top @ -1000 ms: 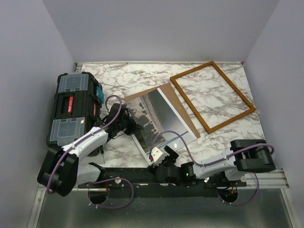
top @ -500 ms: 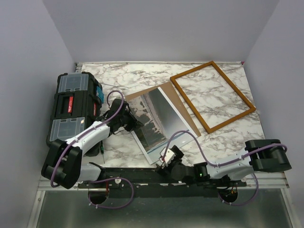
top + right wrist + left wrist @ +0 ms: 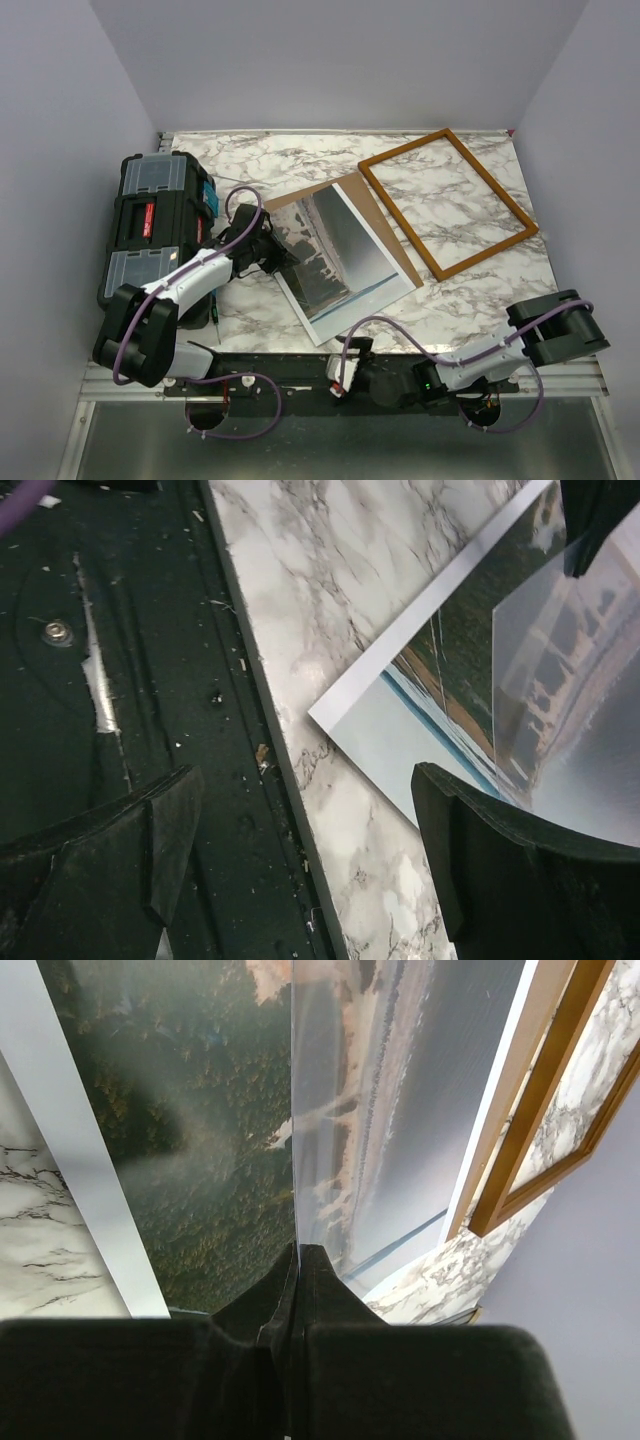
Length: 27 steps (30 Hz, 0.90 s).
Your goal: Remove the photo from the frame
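Pinching edge of clear sheet (image 3: 560, 710) with left gripper (image 3: 298, 1250), fingers pressed flat together on it, sheet running up from fingertips in wrist view. Holding right gripper (image 3: 310, 830) wide apart, gripping nothing, low over black base rail (image 3: 130, 680) at near edge of marble table (image 3: 270, 160). Past left fingertips, seeing photo (image 3: 322, 285) flat under that sheet: dark trees, pale water, white border, out of the frame, lying on brown backing board (image 3: 358, 195) mid-table. Spotting frame (image 3: 400, 221) just right of board, orange-brown wood, flat on table, marble showing through opening, its near-left rail just beside board's right edge. Noting black toolbox (image 3: 155, 225) at far left, just beside left arm, with clear-lidded compartments, teal side patch, red label on lid, print too small to read.
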Each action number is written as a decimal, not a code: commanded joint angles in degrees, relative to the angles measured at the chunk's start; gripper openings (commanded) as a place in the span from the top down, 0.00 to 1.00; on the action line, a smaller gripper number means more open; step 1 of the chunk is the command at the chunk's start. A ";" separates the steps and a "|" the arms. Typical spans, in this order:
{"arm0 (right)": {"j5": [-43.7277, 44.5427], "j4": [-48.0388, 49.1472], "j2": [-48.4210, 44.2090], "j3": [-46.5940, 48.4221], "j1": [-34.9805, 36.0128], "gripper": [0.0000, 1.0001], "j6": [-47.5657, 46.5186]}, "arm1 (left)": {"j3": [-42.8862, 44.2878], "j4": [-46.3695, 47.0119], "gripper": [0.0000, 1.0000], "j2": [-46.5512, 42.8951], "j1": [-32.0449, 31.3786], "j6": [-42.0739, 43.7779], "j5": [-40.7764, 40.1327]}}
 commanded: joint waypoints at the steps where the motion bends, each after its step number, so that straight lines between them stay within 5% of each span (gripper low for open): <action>1: -1.70 1.79 -2.37 -0.23 2.07 0.08 -6.55 | 1.91 -0.84 1.00 0.45 0.33 1.51 1.92; 9: 1.60 12.01 4.29 -1.94 1.20 0.18 -23.34 | 1.65 -0.66 1.00 0.35 0.39 1.64 2.86; 17: 1.40 16.16 11.87 0.17 -0.05 0.41 -27.98 | 1.39 -0.09 1.00 0.71 0.41 1.68 3.59; 27: -5.80 13.90 16.29 3.47 -4.30 0.55 -31.49 | 1.22 -0.26 1.00 0.19 0.42 1.51 3.67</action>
